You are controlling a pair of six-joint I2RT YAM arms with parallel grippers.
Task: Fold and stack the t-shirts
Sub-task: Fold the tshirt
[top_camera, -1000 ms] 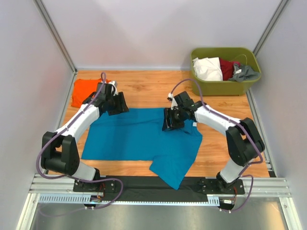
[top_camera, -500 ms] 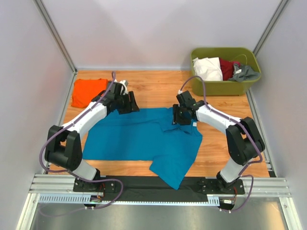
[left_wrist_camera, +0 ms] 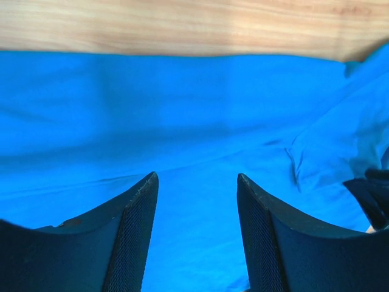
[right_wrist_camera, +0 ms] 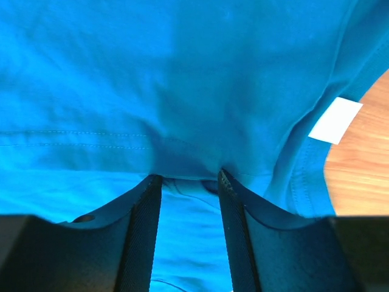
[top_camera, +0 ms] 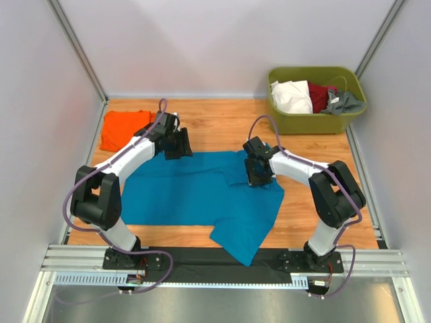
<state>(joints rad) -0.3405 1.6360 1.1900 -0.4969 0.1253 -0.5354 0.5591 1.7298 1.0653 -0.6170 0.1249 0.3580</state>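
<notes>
The teal-blue t-shirt (top_camera: 195, 192) lies spread flat in the middle of the table, with one sleeve hanging toward the near edge. The orange t-shirt (top_camera: 123, 128) lies folded at the far left. My left gripper (top_camera: 179, 144) is open over the teal shirt's far edge; in the left wrist view (left_wrist_camera: 196, 176) only teal cloth (left_wrist_camera: 182, 109) shows between the fingers. My right gripper (top_camera: 259, 171) is open, low on the shirt's right part near the collar. In the right wrist view (right_wrist_camera: 188, 176) its fingertips (right_wrist_camera: 152, 182) reach a fold of teal cloth (right_wrist_camera: 182, 91), next to a white label (right_wrist_camera: 335, 120).
An olive-green tub (top_camera: 279, 111) at the far right corner holds white, red and grey clothes. Bare wooden table (top_camera: 316, 202) shows to the right of the shirt. Grey walls close in the left, right and far sides.
My left gripper has moved right, away from the orange shirt, along the teal shirt's far edge. My right gripper has shifted right and settled down onto the cloth near the collar.
</notes>
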